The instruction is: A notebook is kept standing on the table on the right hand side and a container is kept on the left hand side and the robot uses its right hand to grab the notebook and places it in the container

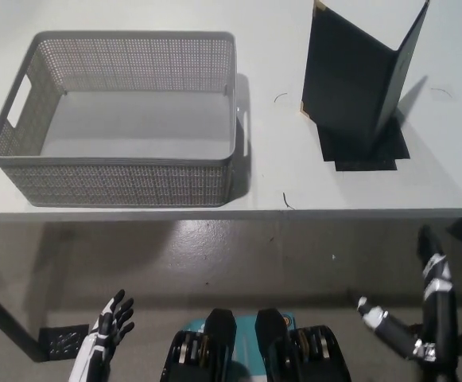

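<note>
A black notebook (356, 72) stands upright on the white table (270, 171) at the right, its covers spread in a V. To its left sits a grey mesh container (119, 119) with handle slots, nothing inside it. My black right hand (421, 318) hangs below the table's front edge at the lower right, fingers apart, holding nothing. My white left hand (111, 322) rests at the lower left, also below the table edge, fingers spread.
A black patch (366, 151) lies on the table under and in front of the notebook. The table's front edge (231, 213) runs across the picture. Grey floor lies below, with a dark table leg (0, 318) at the lower left.
</note>
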You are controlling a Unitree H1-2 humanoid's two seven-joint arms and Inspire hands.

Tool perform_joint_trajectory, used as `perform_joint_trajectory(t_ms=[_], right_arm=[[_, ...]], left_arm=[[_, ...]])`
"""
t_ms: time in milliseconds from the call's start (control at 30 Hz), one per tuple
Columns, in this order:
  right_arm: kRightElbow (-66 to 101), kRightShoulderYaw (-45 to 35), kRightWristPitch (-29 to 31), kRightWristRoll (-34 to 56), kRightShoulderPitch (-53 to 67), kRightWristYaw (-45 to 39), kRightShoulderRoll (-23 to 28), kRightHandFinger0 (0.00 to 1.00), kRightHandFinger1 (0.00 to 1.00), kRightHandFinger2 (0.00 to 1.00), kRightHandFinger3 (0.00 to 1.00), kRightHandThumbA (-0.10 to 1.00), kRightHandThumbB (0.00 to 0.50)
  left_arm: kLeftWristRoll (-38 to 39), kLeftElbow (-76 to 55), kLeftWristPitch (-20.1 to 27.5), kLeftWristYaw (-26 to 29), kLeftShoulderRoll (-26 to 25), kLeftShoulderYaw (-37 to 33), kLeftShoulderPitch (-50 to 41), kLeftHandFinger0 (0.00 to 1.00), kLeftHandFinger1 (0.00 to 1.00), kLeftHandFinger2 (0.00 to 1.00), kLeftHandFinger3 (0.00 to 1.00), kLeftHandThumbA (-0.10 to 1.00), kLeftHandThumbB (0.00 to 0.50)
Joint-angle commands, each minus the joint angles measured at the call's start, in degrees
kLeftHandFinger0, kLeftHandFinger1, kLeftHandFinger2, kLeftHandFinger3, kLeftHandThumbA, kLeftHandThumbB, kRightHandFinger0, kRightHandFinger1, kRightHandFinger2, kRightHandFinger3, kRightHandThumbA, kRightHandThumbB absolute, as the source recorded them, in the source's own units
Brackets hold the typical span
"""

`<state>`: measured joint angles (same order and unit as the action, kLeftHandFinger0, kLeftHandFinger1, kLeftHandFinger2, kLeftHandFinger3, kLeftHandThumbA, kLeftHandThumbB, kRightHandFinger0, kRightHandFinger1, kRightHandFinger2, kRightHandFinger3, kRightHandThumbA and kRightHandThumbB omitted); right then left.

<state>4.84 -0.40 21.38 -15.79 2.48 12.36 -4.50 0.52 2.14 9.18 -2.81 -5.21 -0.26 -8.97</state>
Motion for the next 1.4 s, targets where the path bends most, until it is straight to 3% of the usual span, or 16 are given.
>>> perform_joint_trajectory(t_ms=[0, 100, 333, 433, 500, 800, 900, 967, 1233, 1367], right_arm=[[1.9, -1.5, -0.9, -0.9, -4.9, 1.8, -0.3, 1.00, 1.00, 1.00, 1.00, 0.98, 0.500], [1.3, -2.3, -5.2, -0.6, -8.1, 1.3, -0.3, 1.00, 1.00, 1.00, 1.00, 1.00, 0.500], [-3.2, -4.1, -8.8, 0.2, -15.4, 1.7, 0.1, 1.00, 1.00, 1.00, 1.00, 1.00, 0.500], [-4.5, -4.4, -10.5, -0.1, -17.4, 1.5, 0.7, 1.00, 1.00, 1.00, 1.00, 1.00, 0.476], [-6.7, -5.1, -12.3, 1.9, -19.4, 1.1, 0.9, 1.00, 1.00, 1.00, 1.00, 1.00, 0.500], [-17.7, -7.2, -10.9, 4.3, -26.6, 3.3, 0.4, 1.00, 1.00, 1.00, 1.00, 1.00, 0.458], [-23.2, -8.8, -10.3, 8.2, -28.9, 2.4, 0.6, 1.00, 1.00, 1.00, 1.00, 1.00, 0.459], [-26.3, -10.0, -10.4, 10.9, -30.2, 1.9, 0.3, 1.00, 1.00, 1.00, 1.00, 1.00, 0.494], [-34.6, -12.5, -7.8, 14.2, -34.8, 2.1, 1.2, 1.00, 1.00, 1.00, 1.00, 1.00, 0.459], [-36.5, -13.4, -7.7, 15.4, -35.9, 2.6, 1.6, 1.00, 1.00, 1.00, 1.00, 1.00, 0.465]], left_arm=[[-0.3, -1.9, 2.4, -0.5, -0.4, -0.2, -0.3, 1.00, 1.00, 1.00, 1.00, 1.00, 0.098], [-0.7, -2.3, 2.2, -0.6, -0.5, -0.4, -0.5, 1.00, 1.00, 1.00, 1.00, 1.00, 0.106], [-1.1, -0.9, 3.2, -0.1, -0.5, -0.1, -0.2, 1.00, 1.00, 1.00, 1.00, 1.00, 0.095], [-0.7, -0.9, 3.1, -0.5, -0.5, -0.2, -0.3, 1.00, 1.00, 1.00, 1.00, 1.00, 0.082], [-1.4, -1.1, 2.7, -0.3, -0.5, -0.4, -0.6, 1.00, 1.00, 1.00, 1.00, 1.00, 0.093], [-1.4, 0.4, 3.4, -0.1, -0.3, -0.3, -0.8, 1.00, 1.00, 1.00, 1.00, 1.00, 0.090], [-1.3, 0.5, 3.9, -0.1, -0.2, -0.3, -1.1, 1.00, 1.00, 1.00, 1.00, 1.00, 0.090], [-1.3, 0.3, 4.1, 0.1, -0.2, -0.1, -1.6, 1.00, 1.00, 1.00, 1.00, 1.00, 0.078], [-1.4, 0.8, 4.6, -0.2, -0.4, -0.3, -2.3, 1.00, 1.00, 1.00, 1.00, 1.00, 0.080], [-0.6, 0.6, 4.7, -0.4, -0.1, -0.1, -3.0, 1.00, 1.00, 1.00, 1.00, 1.00, 0.085]])
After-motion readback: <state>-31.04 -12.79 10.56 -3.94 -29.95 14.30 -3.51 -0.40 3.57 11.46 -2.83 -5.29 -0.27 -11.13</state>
